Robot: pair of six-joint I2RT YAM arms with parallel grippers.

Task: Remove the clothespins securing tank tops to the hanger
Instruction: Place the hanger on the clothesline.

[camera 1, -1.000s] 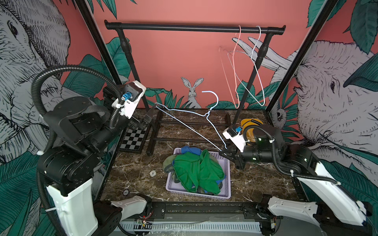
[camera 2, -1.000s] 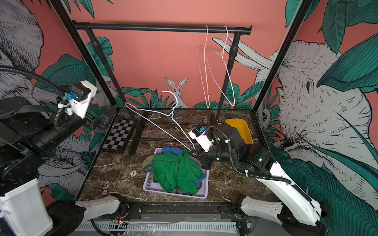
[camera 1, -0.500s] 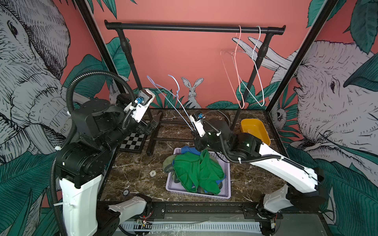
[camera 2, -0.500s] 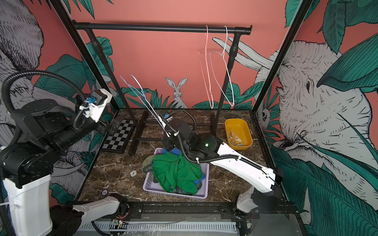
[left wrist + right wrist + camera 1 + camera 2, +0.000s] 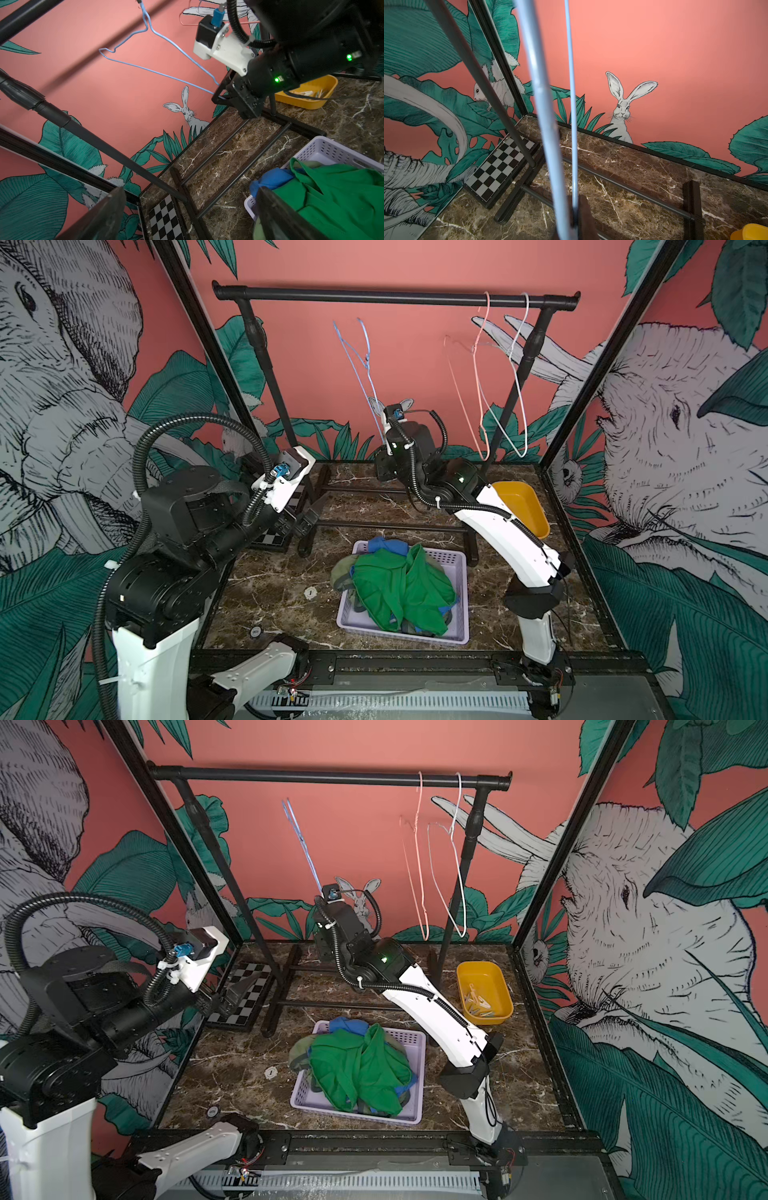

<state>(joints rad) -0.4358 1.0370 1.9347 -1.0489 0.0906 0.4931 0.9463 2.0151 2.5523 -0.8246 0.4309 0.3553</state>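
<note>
My right gripper [image 5: 220,97] is shut on one end corner of a blue hanger [image 5: 365,364], holding it upright in the air near the back wall; the bare wire [image 5: 542,104] rises from the closed fingers. The tank tops lie heaped in a lilac basket [image 5: 451,558]: a green one [image 5: 399,585] on top, a blue one [image 5: 388,545] and an olive one [image 5: 343,572] under it. Clothespins [image 5: 478,1004] lie in a yellow bin [image 5: 478,965]. At the left, my left gripper [image 5: 190,193] is open and empty, low by the rack's left post.
A black garment rack [image 5: 395,296] spans the back; a pink hanger [image 5: 478,385] and a white hanger [image 5: 521,385] hang at its right end. Its floor bars [image 5: 239,166] cross the marble table. A checkerboard [image 5: 245,994] sits at the back left.
The right arm has swung the blue hanger from a tilt in the air at the centre up to upright at the back centre. The left arm has come down and in toward the rack.
</note>
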